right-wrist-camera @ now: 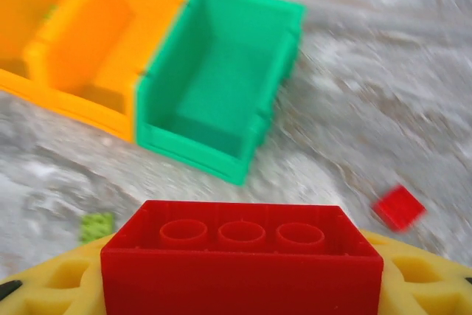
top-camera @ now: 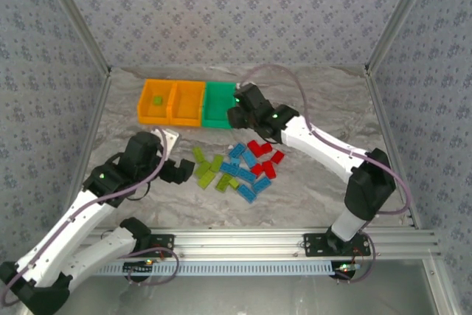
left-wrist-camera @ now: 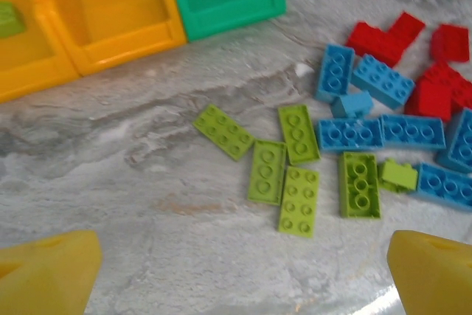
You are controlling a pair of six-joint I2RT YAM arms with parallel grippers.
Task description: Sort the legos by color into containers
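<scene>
Loose legos lie mid-table: lime green ones [top-camera: 210,171], light blue ones [top-camera: 243,171] and red ones [top-camera: 264,158]. The containers stand in a row at the back: two orange bins [top-camera: 144,97] [top-camera: 187,119] and a green bin [top-camera: 219,122]. One lime lego [top-camera: 157,99] lies in the left orange bin. My right gripper [top-camera: 237,112] hovers by the green bin's near right corner, shut on a red lego [right-wrist-camera: 242,256] with its hollow underside up. My left gripper [top-camera: 181,170] is open just left of the lime legos [left-wrist-camera: 284,164], its yellow fingers [left-wrist-camera: 48,271] wide apart over bare table.
Patterned walls and metal posts close in the table on three sides. In the right wrist view, a single red lego [right-wrist-camera: 398,206] and a lime one [right-wrist-camera: 96,225] lie on the marbled table below the green bin [right-wrist-camera: 195,145]. A metal rail [top-camera: 295,237] runs along the near edge.
</scene>
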